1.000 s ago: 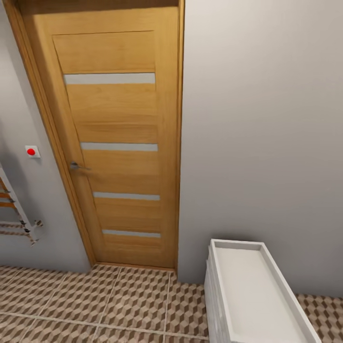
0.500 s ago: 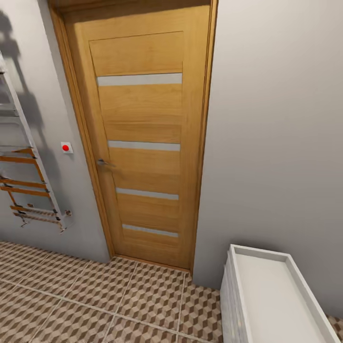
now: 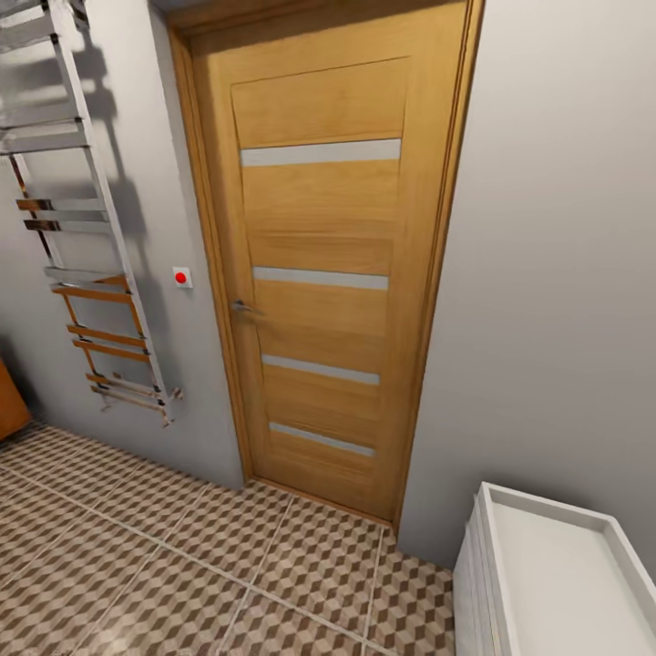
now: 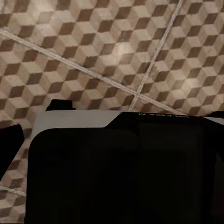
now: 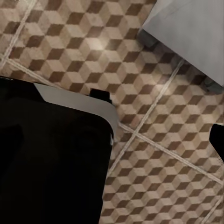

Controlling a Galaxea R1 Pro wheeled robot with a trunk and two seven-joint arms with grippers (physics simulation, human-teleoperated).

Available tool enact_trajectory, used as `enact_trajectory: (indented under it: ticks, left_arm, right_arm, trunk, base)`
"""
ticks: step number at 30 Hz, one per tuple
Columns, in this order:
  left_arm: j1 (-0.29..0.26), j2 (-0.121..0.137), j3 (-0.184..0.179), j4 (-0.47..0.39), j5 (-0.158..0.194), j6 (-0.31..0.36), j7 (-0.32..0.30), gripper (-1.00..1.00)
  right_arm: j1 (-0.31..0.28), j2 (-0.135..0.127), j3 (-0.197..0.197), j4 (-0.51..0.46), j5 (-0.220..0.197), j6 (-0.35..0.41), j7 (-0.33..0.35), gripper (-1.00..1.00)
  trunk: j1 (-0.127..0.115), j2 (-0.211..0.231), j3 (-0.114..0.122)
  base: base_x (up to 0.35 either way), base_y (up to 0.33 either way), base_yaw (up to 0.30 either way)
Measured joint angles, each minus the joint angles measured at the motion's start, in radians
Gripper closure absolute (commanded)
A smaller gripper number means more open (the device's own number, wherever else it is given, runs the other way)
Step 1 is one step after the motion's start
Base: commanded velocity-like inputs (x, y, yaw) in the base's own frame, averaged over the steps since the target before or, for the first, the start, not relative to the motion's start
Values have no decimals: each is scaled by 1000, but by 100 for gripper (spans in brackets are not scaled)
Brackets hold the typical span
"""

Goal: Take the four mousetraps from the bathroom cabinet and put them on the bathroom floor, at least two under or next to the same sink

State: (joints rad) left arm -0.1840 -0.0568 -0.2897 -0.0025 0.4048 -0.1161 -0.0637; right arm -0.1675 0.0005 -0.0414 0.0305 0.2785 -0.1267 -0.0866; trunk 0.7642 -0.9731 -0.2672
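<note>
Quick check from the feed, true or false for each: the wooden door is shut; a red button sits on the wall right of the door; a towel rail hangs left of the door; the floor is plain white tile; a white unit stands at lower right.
1. The wooden door is shut. True.
2. The red button is right of the door. False: it is left of it.
3. A towel rail hangs left of the door. True.
4. The floor is plain white tile. False: brown and beige cube pattern.
5. A white unit stands at lower right. True.
</note>
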Motion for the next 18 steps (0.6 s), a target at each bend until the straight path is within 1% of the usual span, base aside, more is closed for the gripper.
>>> enact_trajectory:
  ticks: [8,18]
  left_arm:
    - [2,2,0,0,23,-1,0,-100]
    - [2,2,0,-1,28,-1,0,-100]
  right_arm:
    - [0,3,0,0,2,-1,0,-100]
    - [0,3,0,0,1,-6,-1,-100]
  trunk:
    - [0,0,0]
    - [0,0,0]
  base:
    - [0,0,279]
    - [0,0,279]
